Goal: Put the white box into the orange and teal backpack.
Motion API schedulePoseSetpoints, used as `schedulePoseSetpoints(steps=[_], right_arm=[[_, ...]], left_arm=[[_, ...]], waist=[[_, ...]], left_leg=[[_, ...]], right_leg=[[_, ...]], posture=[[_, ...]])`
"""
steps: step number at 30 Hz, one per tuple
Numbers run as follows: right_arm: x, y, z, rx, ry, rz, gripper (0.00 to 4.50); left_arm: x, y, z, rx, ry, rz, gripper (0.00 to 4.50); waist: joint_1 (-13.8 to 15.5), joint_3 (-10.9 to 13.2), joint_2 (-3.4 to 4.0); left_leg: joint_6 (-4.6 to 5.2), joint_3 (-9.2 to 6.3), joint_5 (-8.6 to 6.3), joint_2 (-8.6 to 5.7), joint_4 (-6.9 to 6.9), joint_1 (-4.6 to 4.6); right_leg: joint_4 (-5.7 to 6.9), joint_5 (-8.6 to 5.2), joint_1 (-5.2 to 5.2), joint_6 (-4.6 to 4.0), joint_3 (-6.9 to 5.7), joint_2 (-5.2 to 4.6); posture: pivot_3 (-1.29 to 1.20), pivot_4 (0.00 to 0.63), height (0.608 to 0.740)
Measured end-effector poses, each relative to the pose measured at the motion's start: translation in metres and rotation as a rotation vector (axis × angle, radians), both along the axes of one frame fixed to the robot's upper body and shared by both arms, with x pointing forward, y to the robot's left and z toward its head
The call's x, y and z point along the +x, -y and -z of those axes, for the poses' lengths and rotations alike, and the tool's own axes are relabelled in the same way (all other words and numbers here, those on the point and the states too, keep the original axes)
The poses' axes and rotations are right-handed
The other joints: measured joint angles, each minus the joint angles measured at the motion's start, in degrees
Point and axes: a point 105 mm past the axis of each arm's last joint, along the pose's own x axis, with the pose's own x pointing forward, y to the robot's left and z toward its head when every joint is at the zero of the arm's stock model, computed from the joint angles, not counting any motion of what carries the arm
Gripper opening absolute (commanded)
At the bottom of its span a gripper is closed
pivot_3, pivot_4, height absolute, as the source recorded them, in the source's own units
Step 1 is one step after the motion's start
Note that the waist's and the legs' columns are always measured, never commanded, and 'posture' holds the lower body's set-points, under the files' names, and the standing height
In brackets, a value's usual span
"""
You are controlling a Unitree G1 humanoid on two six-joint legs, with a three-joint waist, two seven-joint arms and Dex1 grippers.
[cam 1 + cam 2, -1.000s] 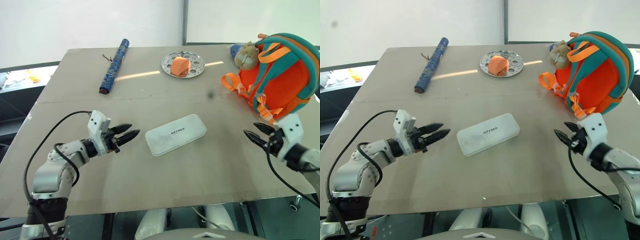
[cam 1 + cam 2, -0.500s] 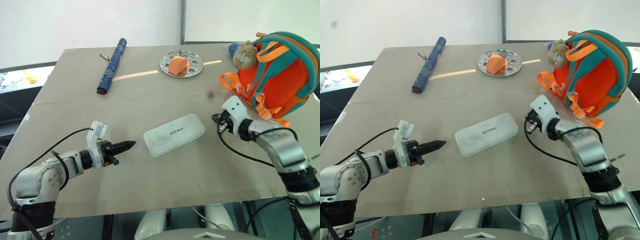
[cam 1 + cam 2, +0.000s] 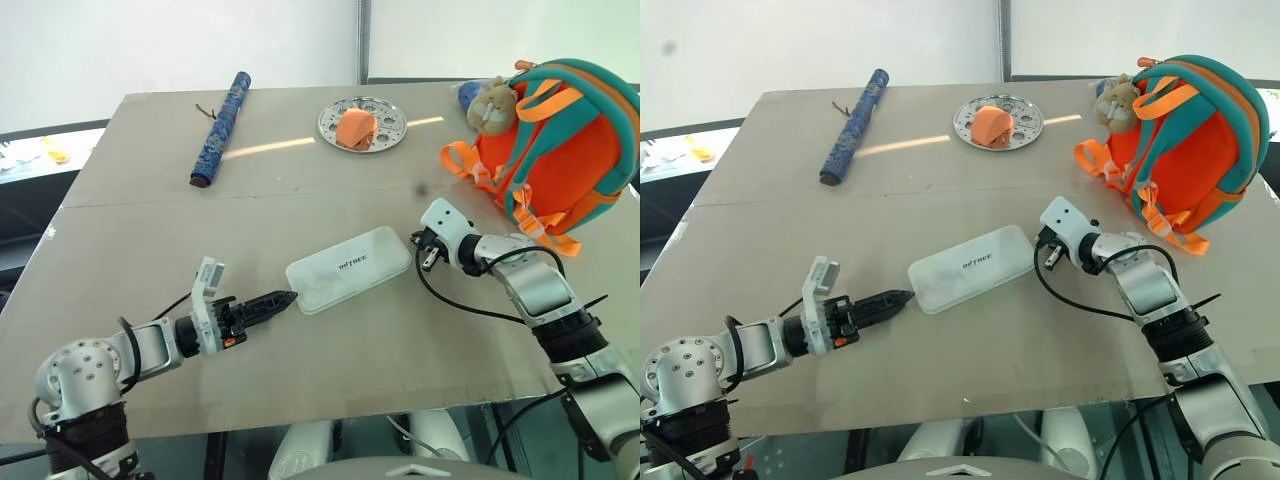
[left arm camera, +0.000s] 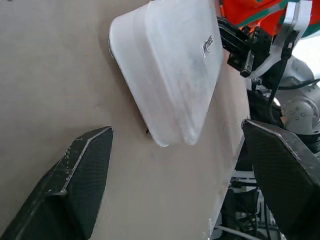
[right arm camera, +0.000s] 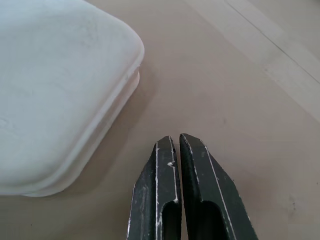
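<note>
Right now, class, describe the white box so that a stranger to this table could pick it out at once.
Start at the beige table and look to the middle of its near half. There the white box lies flat between the two tools, left and right. It alone is flat, white and round-cornered, with small dark lettering on top.

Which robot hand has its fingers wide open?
The left gripper: its fingers are spread wide apart just short of the white box. The right gripper has its fingers pressed together beside the box.

Bright, even daylight; faint glare on tabletop
</note>
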Motion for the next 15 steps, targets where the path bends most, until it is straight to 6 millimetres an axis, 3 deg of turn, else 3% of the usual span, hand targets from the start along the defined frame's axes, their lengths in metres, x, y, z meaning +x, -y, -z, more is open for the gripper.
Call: schedulePoseSetpoints(steps=[7,14,15], right_arm=[[-0.015,-0.019,0.005,0.017,-0.026,-0.098,0.0],[-0.034,-0.038,0.011,0.048,-0.052,-0.183,0.0],[-0.034,-0.037,0.011,0.05,-0.052,-0.182,0.0]], left_arm=[[0.01,0.028,0.004,-0.059,-0.003,-0.011,4.0],[0.015,0.039,0.004,-0.094,0.0,-0.014,4.0],[0.016,0.04,0.004,-0.099,0.0,-0.016,3.75]], waist=[[0.36,-0.11,0.02],[0.36,-0.13,0.02],[0.34,-0.13,0.02]], left_leg=[[0.0,-0.02,0.0,-0.04,0.07,0.03],[-0.02,-0.02,0.01,-0.04,0.09,0.05],[-0.02,-0.01,0.01,-0.04,0.09,0.06]], right_leg=[[0.0,0.01,0.08,-0.01,-0.01,-0.04],[0.04,0.02,0.1,-0.01,-0.01,-0.03],[0.04,0.02,0.1,-0.01,-0.01,-0.03]], posture=[[0.0,0.15,0.733],[0.0,0.15,0.733],[0.0,0.15,0.733]])
